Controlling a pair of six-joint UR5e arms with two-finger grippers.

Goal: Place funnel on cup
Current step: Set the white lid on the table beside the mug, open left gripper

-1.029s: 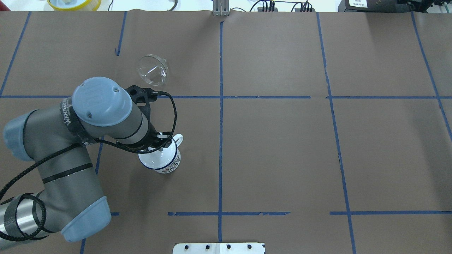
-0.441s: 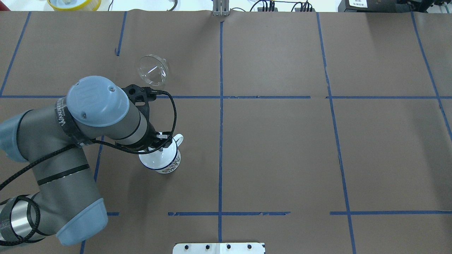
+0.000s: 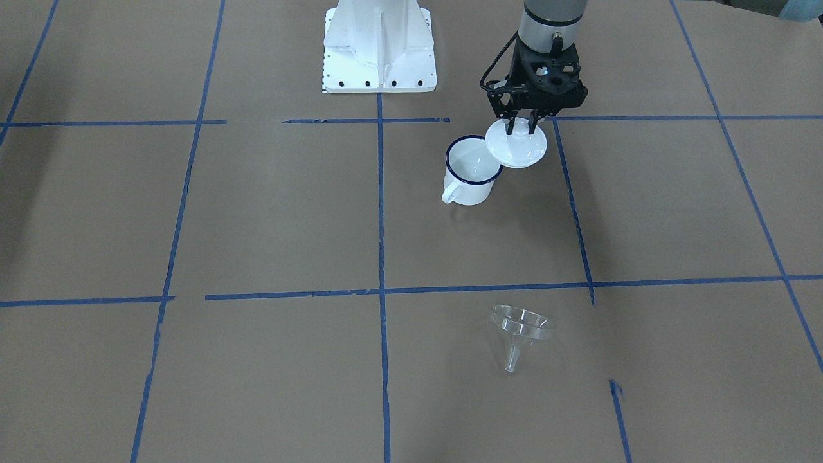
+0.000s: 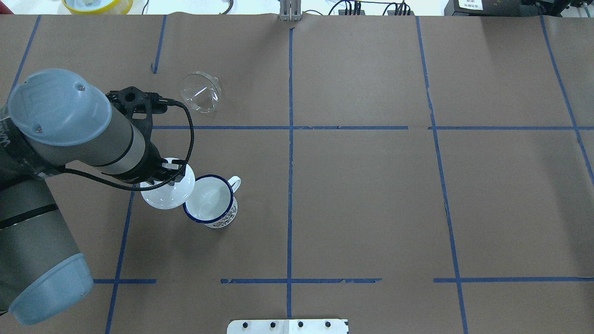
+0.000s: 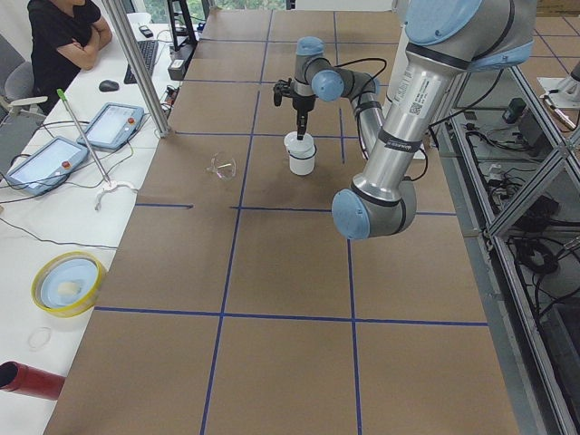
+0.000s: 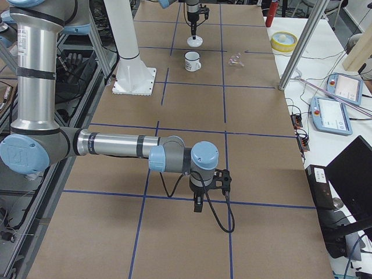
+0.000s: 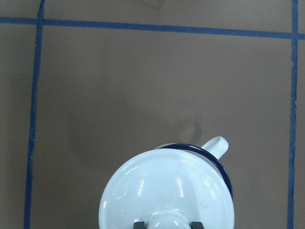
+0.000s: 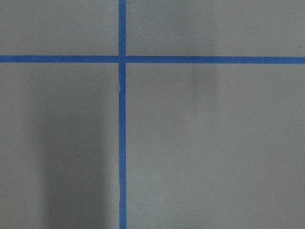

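The white mug-shaped cup (image 4: 211,202) with a dark blue rim stands open, handle toward the far right; it also shows in the front view (image 3: 471,172). My left gripper (image 4: 172,181) is shut on the knob of a round white lid (image 4: 163,195) and holds it just left of the cup, above the table. In the left wrist view the lid (image 7: 167,191) overlaps the cup's rim (image 7: 209,155). The clear funnel (image 4: 200,92) lies on its side farther out, apart from both. My right gripper (image 6: 199,204) shows only in the exterior right view, empty, and whether it is open or shut cannot be told.
The table is brown paper with blue tape lines (image 4: 290,139). The robot's white base plate (image 3: 379,51) sits at the robot's edge. A yellow bowl (image 4: 97,4) lies beyond the far edge. A person (image 5: 59,36) sits at the side desk.
My left gripper has lifted the lid off the cup and carried it left. The cup's mouth is now uncovered. The funnel has not moved.
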